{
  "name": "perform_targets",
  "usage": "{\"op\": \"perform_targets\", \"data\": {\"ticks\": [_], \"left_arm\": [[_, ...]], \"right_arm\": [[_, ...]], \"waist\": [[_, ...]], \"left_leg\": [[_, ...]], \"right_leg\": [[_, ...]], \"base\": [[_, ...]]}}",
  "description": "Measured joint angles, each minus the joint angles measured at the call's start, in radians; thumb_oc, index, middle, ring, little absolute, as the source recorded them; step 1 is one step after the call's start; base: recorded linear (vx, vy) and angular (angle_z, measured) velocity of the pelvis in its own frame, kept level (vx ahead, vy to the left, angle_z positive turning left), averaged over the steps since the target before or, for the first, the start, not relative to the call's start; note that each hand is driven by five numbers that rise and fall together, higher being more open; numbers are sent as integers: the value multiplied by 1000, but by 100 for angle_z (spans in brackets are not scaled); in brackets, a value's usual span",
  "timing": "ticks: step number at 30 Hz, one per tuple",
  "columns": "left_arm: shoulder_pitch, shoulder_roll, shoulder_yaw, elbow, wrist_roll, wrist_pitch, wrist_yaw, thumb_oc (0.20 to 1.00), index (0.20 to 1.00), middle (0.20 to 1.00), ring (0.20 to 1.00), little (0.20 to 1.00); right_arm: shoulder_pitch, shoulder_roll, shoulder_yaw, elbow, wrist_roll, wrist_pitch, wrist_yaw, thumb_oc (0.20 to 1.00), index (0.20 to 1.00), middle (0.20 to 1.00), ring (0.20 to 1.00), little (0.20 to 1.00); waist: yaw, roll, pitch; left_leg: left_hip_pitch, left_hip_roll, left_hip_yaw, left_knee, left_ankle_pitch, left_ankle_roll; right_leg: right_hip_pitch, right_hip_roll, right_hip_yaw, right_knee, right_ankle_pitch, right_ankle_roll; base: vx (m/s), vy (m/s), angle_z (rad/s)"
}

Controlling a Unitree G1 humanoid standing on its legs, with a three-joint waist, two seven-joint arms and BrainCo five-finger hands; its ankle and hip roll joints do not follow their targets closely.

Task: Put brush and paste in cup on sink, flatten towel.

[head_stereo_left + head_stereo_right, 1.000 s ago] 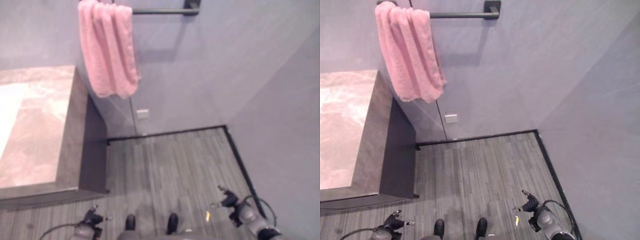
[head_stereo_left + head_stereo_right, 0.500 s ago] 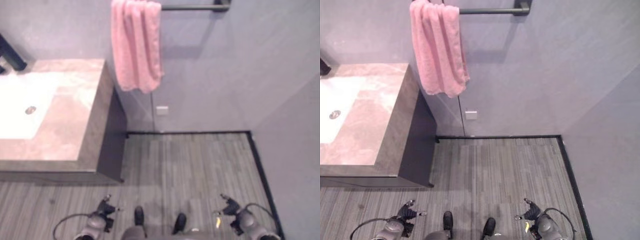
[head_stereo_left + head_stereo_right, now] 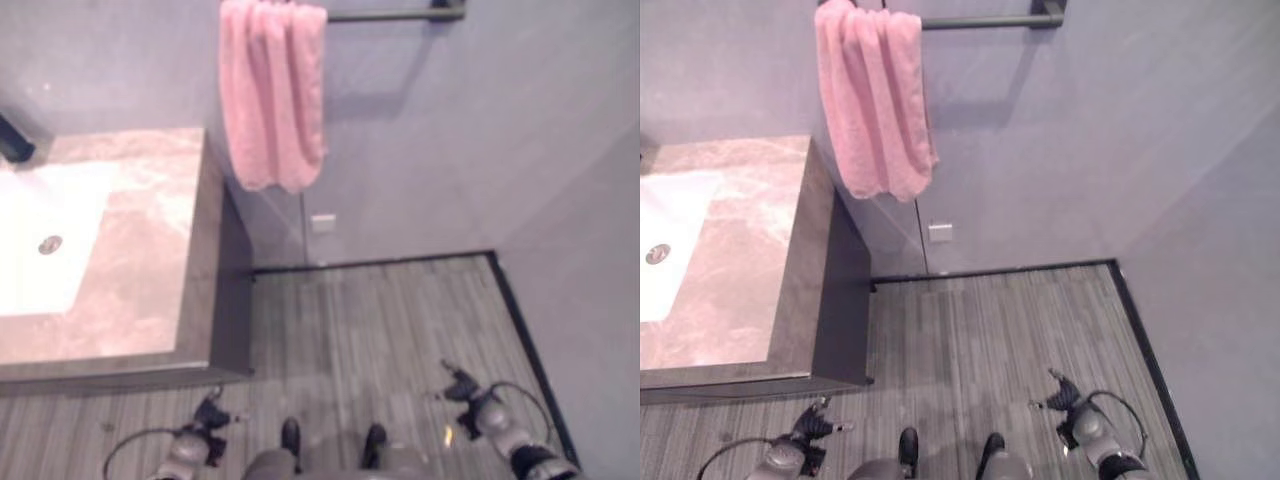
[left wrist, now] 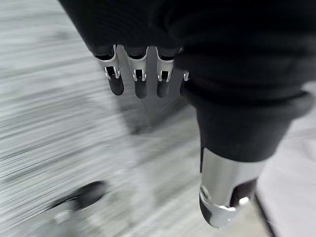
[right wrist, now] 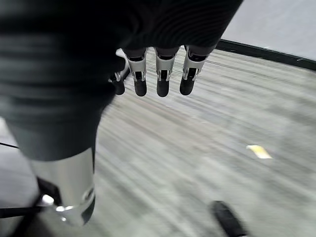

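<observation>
High on the far wall, a pink towel (image 3: pixel 272 95) hangs bunched in folds at the left end of a dark rail (image 3: pixel 395 13). Left of it stands a marble worktop (image 3: pixel 150 250) with a white sink (image 3: pixel 40 250) and its drain (image 3: pixel 49 243). A small white plate (image 3: pixel 323 222) sits on the wall below the towel. Near the grey plank floor (image 3: pixel 380 320), the left hand (image 3: pixel 207 418) and right hand (image 3: pixel 463 388) hang empty, fingers (image 4: pixel 140 84) straight and apart.

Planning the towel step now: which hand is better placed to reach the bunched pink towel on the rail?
Probably left. The pink towel hangs left of centre, nearer the left hand than the right hand; both are open, low and empty.
</observation>
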Motion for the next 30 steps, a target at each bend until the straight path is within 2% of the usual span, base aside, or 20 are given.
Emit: {"op": "perform_targets", "data": {"ticks": [1, 2, 3, 5, 6, 7, 9, 11, 12, 13, 14, 15, 17, 18, 20, 21, 22, 24, 26, 30], "left_arm": [[31, 40, 0, -45, 0, -3, -1, 1000, 1000, 1000, 1000, 1000], [39, 55, 3, -61, 0, -3, -1, 1000, 1000, 1000, 1000, 1000], [59, 66, 10, -97, 0, 0, -5, 1000, 1000, 1000, 1000, 1000], [59, 63, 8, -98, 0, -1, -6, 1000, 1000, 1000, 1000, 1000], [53, 52, 14, -92, -1, -1, -4, 1000, 1000, 1000, 1000, 1000], [51, 46, 24, -90, -1, 4, -2, 1000, 1000, 1000, 1000, 1000], [56, 46, 37, -89, -1, 12, 3, 1000, 1000, 1000, 1000, 1000], [82, 69, 44, -90, -2, 17, 14, 1000, 1000, 1000, 1000, 1000], [97, 72, 44, -89, -2, 18, 18, 1000, 1000, 1000, 1000, 1000], [110, 74, 37, -93, -1, 16, 15, 1000, 1000, 1000, 1000, 1000], [111, 75, 32, -90, -1, 15, 12, 1000, 1000, 1000, 1000, 1000], [87, 72, 38, -59, -2, 23, 19, 1000, 1000, 1000, 1000, 1000], [96, 75, 52, -42, -2, 26, 21, 1000, 1000, 1000, 1000, 1000], [79, 73, 50, -27, -2, 25, 17, 1000, 1000, 1000, 1000, 1000], [48, 66, 50, -33, -3, 17, 16, 1000, 1000, 1000, 1000, 1000], [29, 64, 50, -35, -3, 16, 16, 1000, 1000, 1000, 1000, 1000], [10, 64, 50, -38, -4, 14, 17, 1000, 1000, 1000, 1000, 1000], [-11, 61, 49, -56, -4, 10, 18, 1000, 1000, 1000, 1000, 1000], [-70, 60, 29, -54, -3, 10, 20, 1000, 1000, 1000, 1000, 1000], [-98, 58, 8, -59, -1, 2, 21, 1000, 1000, 1000, 1000, 1000]], "right_arm": [[29, 9, 4, -73, 1, -9, 2, 1000, 1000, 1000, 1000, 1000], [36, 12, 3, -99, 1, -11, 4, 1000, 1000, 1000, 1000, 1000], [43, 17, 3, -134, 2, -16, 10, 1000, 1000, 1000, 1000, 1000], [37, 21, 4, -138, 1, -13, 13, 1000, 1000, 1000, 1000, 1000], [28, 24, 5, -146, 1, -14, 13, 1000, 1000, 1000, 1000, 1000], [22, 27, 6, -160, 0, -11, 15, 1000, 1000, 1000, 1000, 1000], [40, 29, 7, -192, -1, -18, 18, 1000, 1000, 1000, 1000, 1000], [33, 30, 43, -200, -2, -13, 24, 1000, 1000, 1000, 1000, 1000], [30, 21, 43, -211, -3, -18, 27, 1000, 1000, 1000, 1000, 1000], [27, 11, 44, -215, -3, -18, 28, 1000, 1000, 1000, 1000, 1000], [14, -2, 45, -217, -4, -23, 30, 1000, 1000, 1000, 1000, 1000], [9, -40, 47, -226, -5, -22, 36, 1000, 1000, 1000, 1000, 1000], [0, -65, 43, -235, -5, -22, 37, 1000, 1000, 1000, 1000, 1000], [-6, -79, 41, -239, -6, -21, 34, 1000, 1000, 1000, 1000, 1000], [-3, -92, 42, -248, -6, -23, 33, 1000, 1000, 1000, 1000, 1000], [-3, -89, 43, -247, -6, -21, 32, 1000, 1000, 1000, 1000, 1000], [-9, -86, 44, -250, -6, -21, 29, 1000, 1000, 1000, 1000, 1000], [-11, -86, 48, -247, -10, -19, 27, 1000, 1000, 1000, 1000, 1000], [9, -91, 54, -245, -43, -13, 18, 1000, 1000, 1000, 1000, 1000], [8, -47, 65, -170, -47, 0, 14, 1000, 1000, 1000, 1000, 1000]], "waist": [[4, -19, -6], [5, -23, -6], [7, -13, 1], [14, 2, 9], [17, 1, 14], [22, 6, 26], [15, -4, 28], [21, -42, 10], [28, -48, 3], [29, -37, 1], [29, -30, 2], [24, -36, 1], [27, -40, -1], [20, -51, -2], [18, -63, -4], [18, -74, -3], [17, -93, -7], [10, -96, -3], [-34, -103, -1], [-31, -88, 2]], "left_leg": [[19, -14, 20, -30, -3, 13], [18, -18, 29, -34, 2, 19], [20, -20, 32, -40, 11, 21], [25, -16, 28, -41, 10, 22], [33, -18, 25, -45, 3, 17], [44, -16, 23, -45, 1, 14], [62, -12, -4, -49, -9, -1], [77, -3, -30, -42, -38, -32], [87, 16, -36, -42, -50, -50], [87, 42, -39, -37, -54, -57], [86, 65, -52, -30, -60, -66], [57, 96, -80, 20, -60, -66], [46, 116, -81, 56, -59, -65], [3, 130, -78, 145, -58, -79], [-53, 139, -59, 262, -50, -90], [-88, 149, -44, 339, -57, -96], [-108, 131, -46, 368, -70, -107], [-128, 98, -67, 346, -74, -111], [-173, 67, 32, 170, -70, -98], [-271, 52, 25, 43, 11, -49]], "right_leg": [[-15, -15, 20, -20, -11, 17], [-16, -19, 0, -71, -6, 19], [2, -18, -13, -250, 31, 18], [13, -46, 2, -366, 95, 49], [23, -63, 10, -475, 163, 79], [22, -68, 15, -481, 191, 80], [36, -56, 24, -473, 212, 62], [38, 11, 33, -399, 210, 40], [55, 41, 8, -404, 183, -39], [69, 67, 5, -413, 176, -36], [87, 90, -10, -428, 165, -54], [121, 125, -49, -470, 153, -73], [128, 152, -47, -472, 154, -102], [140, 163, -58, -473, 132, -118], [150, 179, -56, -473, 120, -129], [166, 183, -56, -473, 108, -151], [169, 176, -50, -473, 87, -180], [169, 181, -46, -472, 88, -180], [167, 159, -106, -474, 67, -178], [184, 163, -125, -473, 53, -153]], "base": [[175, -19, -27], [242, -85, -22], [250, -123, -11], [304, -188, -2], [357, -250, 0], [398, -295, 11], [424, -349, 43], [379, -356, 43], [333, -330, 17], [333, -347, 13], [294, -318, 40], [376, -415, 43], [312, -324, 16], [158, -141, 4], [175, -99, 9], [156, -13, 0], [81, 29, -13], [125, 19, -6], [124, 59, 51], [140, 145, 17]]}}
